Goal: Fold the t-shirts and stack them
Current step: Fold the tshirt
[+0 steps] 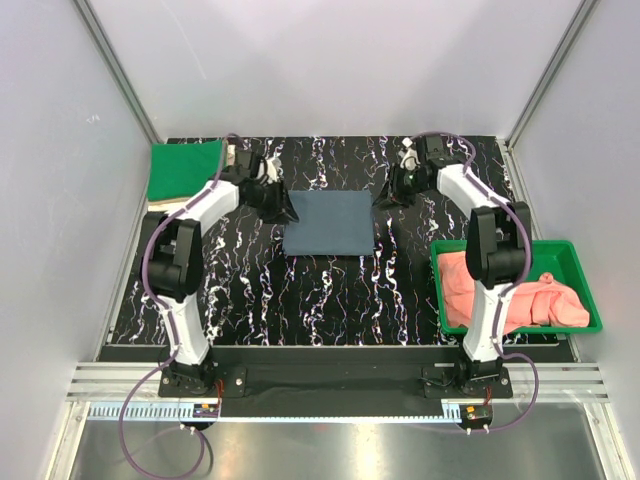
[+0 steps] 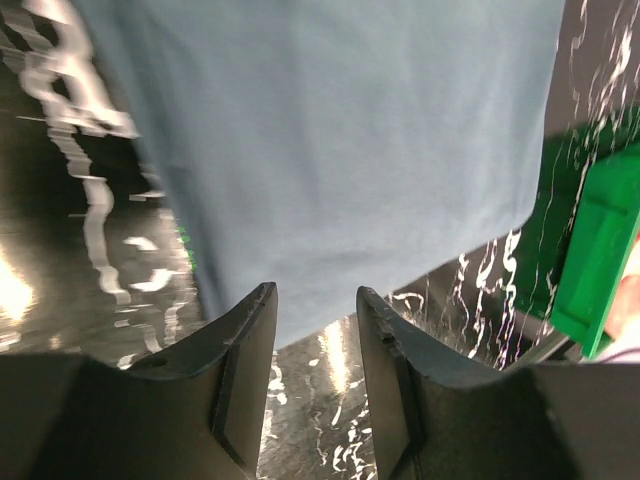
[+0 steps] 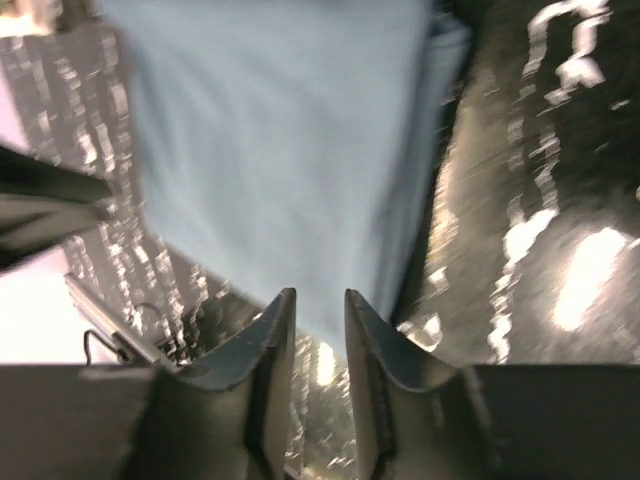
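A slate blue-grey t-shirt [image 1: 330,222] lies folded into a flat rectangle in the middle of the table. My left gripper [image 1: 285,209] sits at its far left corner, and in the left wrist view [image 2: 316,295] the jaws stand apart with only table between them and the shirt's [image 2: 340,130] edge just past the tips. My right gripper [image 1: 386,196] is at the far right corner; its jaws [image 3: 319,297] are narrowly apart and hold nothing, with the shirt [image 3: 280,140] ahead of them. A bright green t-shirt [image 1: 183,170] lies at the back left. Salmon-pink t-shirts [image 1: 510,292] fill the tray.
A rigid green plastic tray [image 1: 500,245] stands at the right near edge, also showing in the left wrist view [image 2: 590,270]. The tabletop [image 1: 330,290] is black with white marbling. White walls enclose the back and sides.
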Robot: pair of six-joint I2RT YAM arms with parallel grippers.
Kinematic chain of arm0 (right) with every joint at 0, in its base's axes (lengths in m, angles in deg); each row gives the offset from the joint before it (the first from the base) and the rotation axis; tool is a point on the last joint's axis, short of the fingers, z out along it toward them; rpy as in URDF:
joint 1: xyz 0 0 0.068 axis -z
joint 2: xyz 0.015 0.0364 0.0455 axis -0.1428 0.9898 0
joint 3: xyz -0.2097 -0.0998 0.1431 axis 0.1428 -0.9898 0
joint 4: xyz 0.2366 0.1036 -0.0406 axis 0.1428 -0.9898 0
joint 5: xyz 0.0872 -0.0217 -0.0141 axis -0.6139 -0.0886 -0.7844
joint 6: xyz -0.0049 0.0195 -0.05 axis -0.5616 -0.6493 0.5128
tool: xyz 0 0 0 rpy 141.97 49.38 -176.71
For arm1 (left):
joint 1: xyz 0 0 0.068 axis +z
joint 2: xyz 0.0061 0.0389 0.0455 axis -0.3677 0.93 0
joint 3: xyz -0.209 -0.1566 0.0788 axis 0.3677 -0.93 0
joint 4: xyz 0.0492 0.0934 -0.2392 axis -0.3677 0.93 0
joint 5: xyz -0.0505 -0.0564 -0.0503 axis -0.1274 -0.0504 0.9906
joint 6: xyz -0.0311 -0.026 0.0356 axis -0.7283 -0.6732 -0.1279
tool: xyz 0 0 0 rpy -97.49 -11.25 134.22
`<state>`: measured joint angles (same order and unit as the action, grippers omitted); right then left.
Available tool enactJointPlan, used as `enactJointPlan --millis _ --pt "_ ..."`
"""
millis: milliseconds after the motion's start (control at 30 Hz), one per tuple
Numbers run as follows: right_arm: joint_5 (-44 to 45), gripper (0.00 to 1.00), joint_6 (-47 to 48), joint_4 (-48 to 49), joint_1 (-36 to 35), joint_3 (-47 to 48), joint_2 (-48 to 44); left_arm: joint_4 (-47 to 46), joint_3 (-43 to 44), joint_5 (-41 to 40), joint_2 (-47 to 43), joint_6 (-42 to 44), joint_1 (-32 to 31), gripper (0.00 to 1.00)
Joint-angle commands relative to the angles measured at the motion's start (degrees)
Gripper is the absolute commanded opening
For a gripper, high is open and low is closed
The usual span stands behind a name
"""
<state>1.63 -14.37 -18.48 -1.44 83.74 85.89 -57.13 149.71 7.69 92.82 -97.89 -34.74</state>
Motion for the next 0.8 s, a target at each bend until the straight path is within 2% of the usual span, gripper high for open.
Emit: enactJointPlan --millis 0,233,467,567,700,767 --pt "-2.55 0.31 -2.15 1.78 -2.3 -3.53 -5.51 -0.84 -1.77 0.32 0.55 0.97 -3.87 0.42" --pt "-6.6 0.28 -2.68 8.02 -3.89 -13.55 -4.46 -2.33 -9.15 -6.97 0.21 0.01 -4.94 0.41" --pt "-0.62 0.27 -0.83 6.62 -3.71 -16.81 -5.68 -3.39 -13.64 -7.94 -6.38 -1.66 -4.94 0.41" --pt "-1.24 0.28 -1.62 6.53 -3.8 -17.42 -10.5 -3.22 -12.85 -8.83 -9.99 -2.72 -3.72 0.46" --pt "-1.5 0.33 -2.32 6.53 -3.8 -18.56 -15.16 -3.04 -8.82 -0.92 -8.77 -1.06 0.68 0.49" --pt "-1.15 0.38 -2.68 6.53 -3.71 -19.27 -16.41 -2.6 -5.65 -4.06 -8.07 1.58 1.3 0.52"
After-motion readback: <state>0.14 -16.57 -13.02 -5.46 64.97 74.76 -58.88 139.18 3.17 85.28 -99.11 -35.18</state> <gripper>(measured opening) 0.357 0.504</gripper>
